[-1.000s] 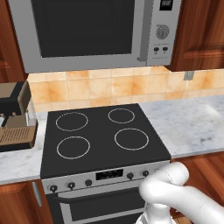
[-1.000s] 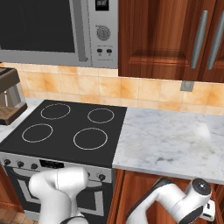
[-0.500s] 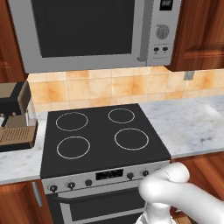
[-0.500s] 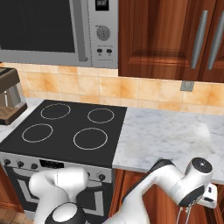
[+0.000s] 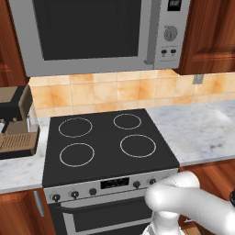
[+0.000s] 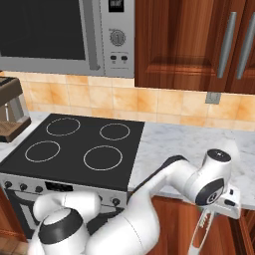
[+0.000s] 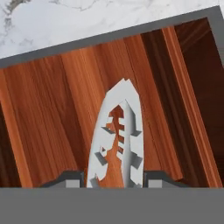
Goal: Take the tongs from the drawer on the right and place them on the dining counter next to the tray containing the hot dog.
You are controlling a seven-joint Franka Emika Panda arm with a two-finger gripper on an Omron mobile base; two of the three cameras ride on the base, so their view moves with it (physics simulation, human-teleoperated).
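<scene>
I see my end effector (image 7: 114, 183) pinching the slim silver-grey metal tongs (image 7: 116, 140). The tongs hang below the marble tabletop (image 6: 199, 144), right of the black stove (image 6: 74, 147).

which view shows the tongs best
The hand view: the tongs sit centre frame between the gripper's fingertips, their toothed arms clear against the wood below. The right base view catches them as a thin pale strip hanging under the hand at the bottom edge. In the left base view that spot is out of frame.

Glossy white rounded arm (image 6: 149, 214) — dark joint caps.
</scene>
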